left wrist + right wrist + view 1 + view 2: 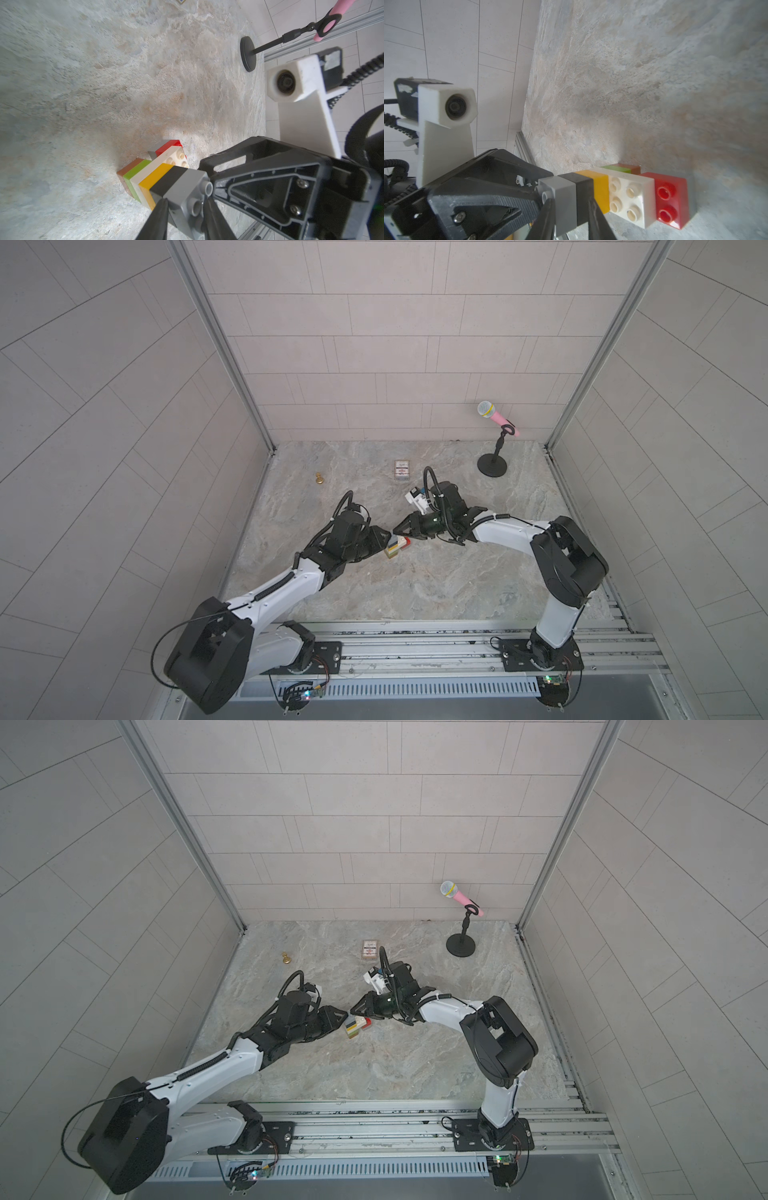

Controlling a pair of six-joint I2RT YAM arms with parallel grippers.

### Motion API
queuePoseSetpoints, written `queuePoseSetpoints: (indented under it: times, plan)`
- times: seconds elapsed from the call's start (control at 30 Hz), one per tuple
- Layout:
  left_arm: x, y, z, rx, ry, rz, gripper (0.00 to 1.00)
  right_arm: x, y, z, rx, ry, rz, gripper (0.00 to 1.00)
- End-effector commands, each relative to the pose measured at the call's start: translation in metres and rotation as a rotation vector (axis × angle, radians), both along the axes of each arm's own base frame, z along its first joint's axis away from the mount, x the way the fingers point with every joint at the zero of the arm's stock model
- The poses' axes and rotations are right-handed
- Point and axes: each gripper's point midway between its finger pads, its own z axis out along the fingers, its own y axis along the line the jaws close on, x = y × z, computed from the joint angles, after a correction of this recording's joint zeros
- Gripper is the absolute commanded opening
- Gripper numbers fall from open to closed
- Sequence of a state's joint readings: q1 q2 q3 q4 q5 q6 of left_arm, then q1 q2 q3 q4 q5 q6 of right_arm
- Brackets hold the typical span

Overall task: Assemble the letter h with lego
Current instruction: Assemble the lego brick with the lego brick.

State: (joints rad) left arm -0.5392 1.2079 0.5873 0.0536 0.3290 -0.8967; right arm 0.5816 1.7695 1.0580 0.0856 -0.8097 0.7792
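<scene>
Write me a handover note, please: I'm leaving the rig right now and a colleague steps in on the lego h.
Left pincer: tips at the grey top brick; whether it grips cannot be told.
Right pincer: the same, at that brick from the opposite side.
The letter h stands upright on the table: a tall column with a red-and-grey leg off the white brick.
Done: every brick in view is built in.
Left: probably only to let go and draw both arms back without tipping it.
</scene>
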Motion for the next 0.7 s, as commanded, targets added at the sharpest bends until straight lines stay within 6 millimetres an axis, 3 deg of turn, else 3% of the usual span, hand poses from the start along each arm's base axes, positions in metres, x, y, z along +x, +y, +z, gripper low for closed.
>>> queuePoseSetpoints:
  times: [0.0,0.23,0.37,0.43,0.53,0.67]
  plan:
    - [-0.024,0.0,-0.033,0.114,0.111,-0.12,0.37,-0.008,-0.039,-0.052,-0.225,0.056,-0.11,0.32]
    - [-0.018,-0.003,-0.029,0.154,0.096,-0.155,0.35,-0.002,-0.044,-0.023,-0.165,-0.051,-0.15,0.45]
    - [-0.014,-0.005,-0.024,0.14,0.074,-0.151,0.37,0.0,-0.049,-0.015,-0.171,-0.093,-0.176,0.54]
    - [-0.013,-0.006,-0.02,0.134,0.063,-0.159,0.39,0.002,-0.053,-0.009,-0.171,-0.122,-0.197,0.65]
    - [-0.013,-0.01,-0.016,0.133,0.043,-0.187,0.41,0.005,-0.06,0.002,-0.162,-0.171,-0.233,0.74]
    - [-0.014,-0.012,-0.01,0.122,0.025,-0.207,0.44,0.006,-0.072,0.017,-0.145,-0.24,-0.28,0.79]
